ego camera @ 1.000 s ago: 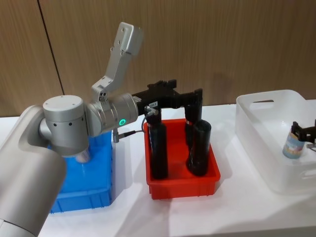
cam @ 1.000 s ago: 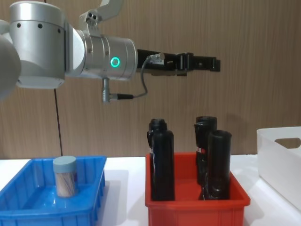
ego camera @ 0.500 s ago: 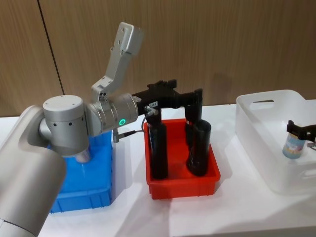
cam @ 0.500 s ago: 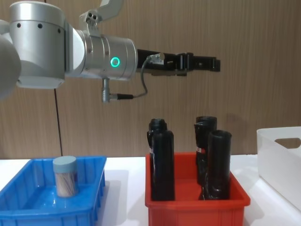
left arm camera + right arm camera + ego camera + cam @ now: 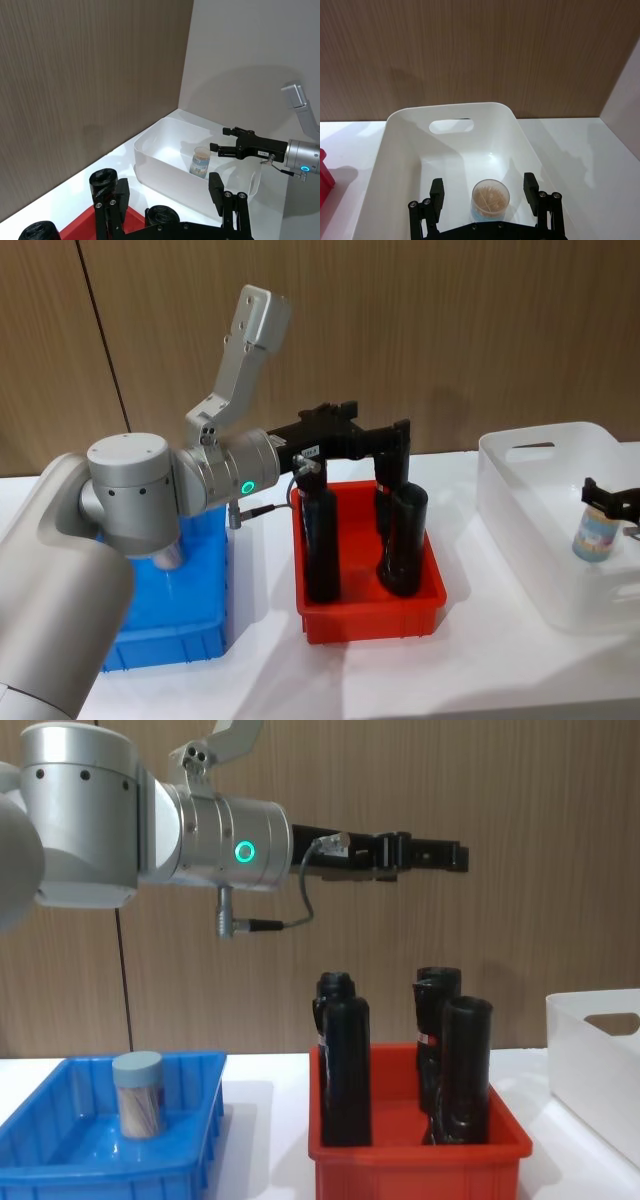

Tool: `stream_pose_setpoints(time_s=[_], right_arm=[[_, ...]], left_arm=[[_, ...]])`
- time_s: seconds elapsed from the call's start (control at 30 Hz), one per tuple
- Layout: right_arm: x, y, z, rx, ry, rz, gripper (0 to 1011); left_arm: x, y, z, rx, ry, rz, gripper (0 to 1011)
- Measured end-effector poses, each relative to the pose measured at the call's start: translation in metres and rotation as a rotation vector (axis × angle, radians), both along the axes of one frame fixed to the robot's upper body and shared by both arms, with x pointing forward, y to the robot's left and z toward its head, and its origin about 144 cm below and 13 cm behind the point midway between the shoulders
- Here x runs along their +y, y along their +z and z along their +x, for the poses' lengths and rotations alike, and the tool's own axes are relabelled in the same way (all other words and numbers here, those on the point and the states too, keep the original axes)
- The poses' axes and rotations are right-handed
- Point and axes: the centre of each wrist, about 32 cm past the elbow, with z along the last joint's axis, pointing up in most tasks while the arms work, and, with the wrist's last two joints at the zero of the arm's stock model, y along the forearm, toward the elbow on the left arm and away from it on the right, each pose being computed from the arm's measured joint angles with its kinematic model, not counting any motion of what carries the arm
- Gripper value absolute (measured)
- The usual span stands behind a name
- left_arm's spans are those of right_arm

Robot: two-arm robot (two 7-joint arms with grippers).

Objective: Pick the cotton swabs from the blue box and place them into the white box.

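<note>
wood-panelled wall (image 5: 450, 320), white tabletop (image 5: 480, 675)

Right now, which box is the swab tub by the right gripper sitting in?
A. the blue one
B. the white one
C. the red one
B: the tub stands on the floor of the white box, with the open right gripper on either side of it, not touching.

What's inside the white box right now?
One cotton swabs tub stands inside the white box, between the open fingers of the right gripper. The floor nearest that gripper is hidden by it.
</note>
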Motion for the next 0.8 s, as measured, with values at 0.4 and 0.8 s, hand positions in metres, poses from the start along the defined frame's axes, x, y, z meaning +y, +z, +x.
stream_pose_setpoints(time_s=[0.4, 0.8], right_arm=[[0.002, 0.000, -0.011, -0.072, 0.004, -0.019, 1002], [0.007, -0.003, -0.028, -0.185, 0.005, -0.060, 1002]], left_arm=[[0.000, 0.000, 0.000, 0.000, 0.000, 0.000, 1003], [0.000, 0.000, 0.000, 0.000, 0.000, 0.000, 1003]])
